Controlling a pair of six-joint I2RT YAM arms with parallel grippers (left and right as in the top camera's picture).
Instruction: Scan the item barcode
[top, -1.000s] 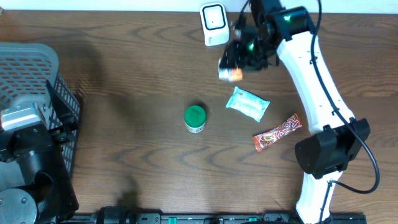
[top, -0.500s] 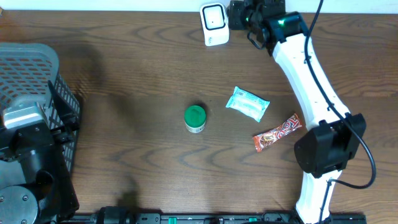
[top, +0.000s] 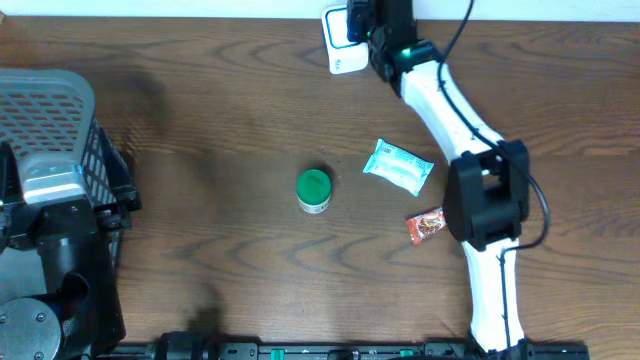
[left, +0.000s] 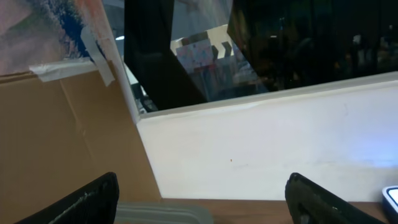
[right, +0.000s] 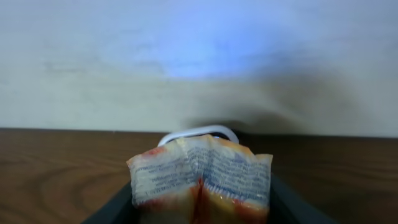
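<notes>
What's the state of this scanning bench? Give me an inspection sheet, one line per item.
Surface: wooden table, no spills seen.
Job's things: white scanner at the far edge; orange snack packet held just before it.
Clutter: green-lidded tub, teal packet, red snack bar partly under the right arm; grey basket at left.
Fingers: right fingers closed on the snack packet; left fingers open, empty.
Cables: black cable along the right arm.
Surroundings: white wall, cardboard.
</notes>
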